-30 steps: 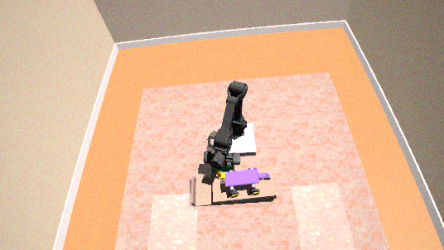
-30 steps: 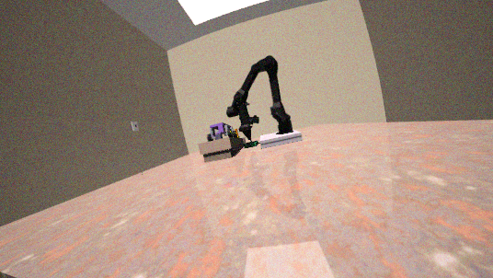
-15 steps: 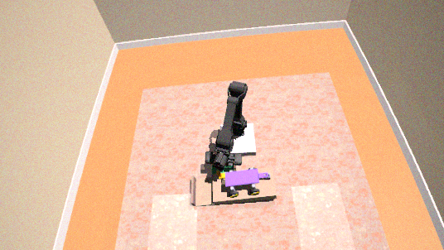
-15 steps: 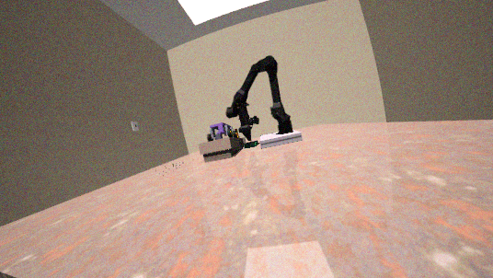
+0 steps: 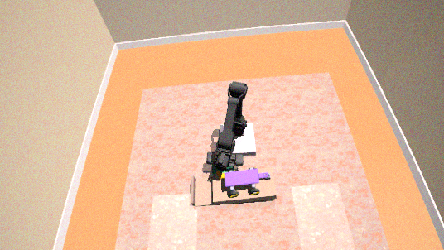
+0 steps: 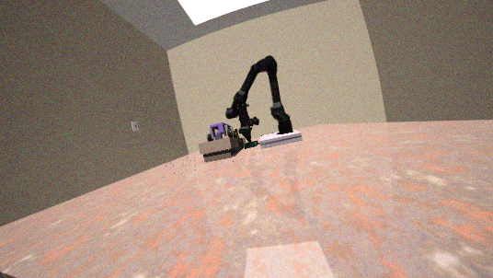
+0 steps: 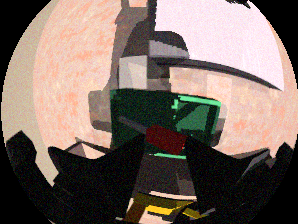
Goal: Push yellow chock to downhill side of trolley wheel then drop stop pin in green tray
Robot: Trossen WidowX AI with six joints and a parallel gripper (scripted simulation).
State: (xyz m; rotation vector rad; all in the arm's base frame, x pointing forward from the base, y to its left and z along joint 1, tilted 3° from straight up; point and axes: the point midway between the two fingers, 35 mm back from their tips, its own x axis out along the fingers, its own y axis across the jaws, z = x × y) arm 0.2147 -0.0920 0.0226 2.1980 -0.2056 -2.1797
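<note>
Between gripper [image 7: 166, 183] fingers, wrist view: jaws part-open. Red-headed stop pin [image 7: 166, 139] shows with its head between the fingertips, against green tray [image 7: 193, 112]; cannot tell if still held or fully inside. Yellow chock [image 7: 162, 212] low in frame, nearer than tray; wheel contact unclear. Beyond tray, trolley [image 5: 242, 177] sits on ramp [image 5: 244, 199]. Judgement: pin out, unclear if drop is done; left: open if still held, retreat.

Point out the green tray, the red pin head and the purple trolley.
green tray [image 7: 194, 115]: wrist view, its inner floor.
red pin head [image 7: 168, 139]: wrist view, middle of the red block.
purple trolley [image 5: 241, 177]: top view, its deck.
</note>
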